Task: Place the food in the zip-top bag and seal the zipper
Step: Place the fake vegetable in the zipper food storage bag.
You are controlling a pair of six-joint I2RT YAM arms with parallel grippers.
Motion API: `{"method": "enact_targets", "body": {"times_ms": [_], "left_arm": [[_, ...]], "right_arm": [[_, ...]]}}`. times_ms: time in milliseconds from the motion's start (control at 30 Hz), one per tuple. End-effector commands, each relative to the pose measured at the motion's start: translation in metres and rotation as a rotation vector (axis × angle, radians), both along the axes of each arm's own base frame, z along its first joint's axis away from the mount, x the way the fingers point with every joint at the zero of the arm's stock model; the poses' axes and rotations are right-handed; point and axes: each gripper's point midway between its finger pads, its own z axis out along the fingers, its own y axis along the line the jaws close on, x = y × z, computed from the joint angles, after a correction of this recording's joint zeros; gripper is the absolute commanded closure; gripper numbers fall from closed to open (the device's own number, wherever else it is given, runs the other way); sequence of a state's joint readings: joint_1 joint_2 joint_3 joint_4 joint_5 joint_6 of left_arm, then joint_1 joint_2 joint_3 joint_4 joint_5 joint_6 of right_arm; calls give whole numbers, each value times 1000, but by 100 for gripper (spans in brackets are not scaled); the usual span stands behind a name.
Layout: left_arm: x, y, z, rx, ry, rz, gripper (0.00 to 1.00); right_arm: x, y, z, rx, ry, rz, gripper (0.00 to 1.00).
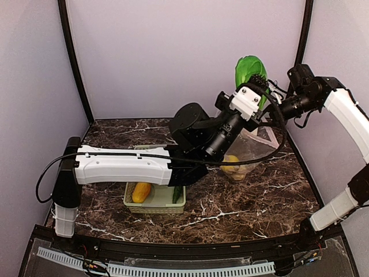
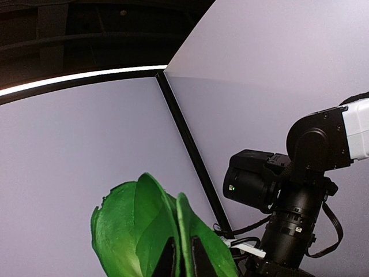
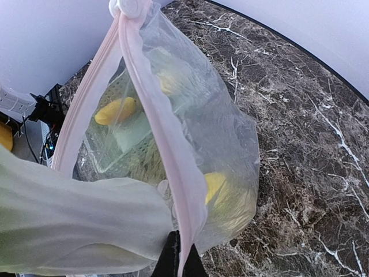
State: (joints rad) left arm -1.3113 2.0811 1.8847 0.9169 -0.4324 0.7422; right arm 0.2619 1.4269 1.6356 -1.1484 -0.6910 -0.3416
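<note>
Bok choy stood nearly upright, leaves up and pale stem down, pinched in my left gripper. The stem end hung just at the open mouth of the zip-top bag, so I judged the move was straight down. My right gripper was clamped on the pink zipper, lifting that edge. Yellow food lay inside. I could read no writing.

- The left claw is closed on the green bok choy, and its leaves rise above the claw.
- To the right of the claw is the black right arm.
</note>
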Motion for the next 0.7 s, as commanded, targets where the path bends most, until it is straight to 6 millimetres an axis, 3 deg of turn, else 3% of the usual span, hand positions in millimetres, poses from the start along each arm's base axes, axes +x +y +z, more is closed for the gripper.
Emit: {"method": "enact_targets", "body": {"times_ms": [0, 233, 367, 433, 567, 667], "left_arm": [[15, 12, -17, -12, -4, 78, 99], [25, 14, -60, 54, 22, 149, 98], [37, 14, -81, 76, 52, 177, 57], [45, 16, -91, 89, 85, 195, 43], [45, 20, -91, 107, 125, 191, 27], [34, 20, -80, 87, 160, 116, 23]], "right_arm": [[-8, 2, 13, 22, -31, 9, 100], [-4, -1, 16, 26, -33, -13, 100], [0, -1, 18, 45, -18, -19, 100], [3, -3, 18, 54, -9, -26, 100], [7, -7, 19, 52, -9, -47, 100], [10, -9, 19, 53, -12, -56, 100]]}}
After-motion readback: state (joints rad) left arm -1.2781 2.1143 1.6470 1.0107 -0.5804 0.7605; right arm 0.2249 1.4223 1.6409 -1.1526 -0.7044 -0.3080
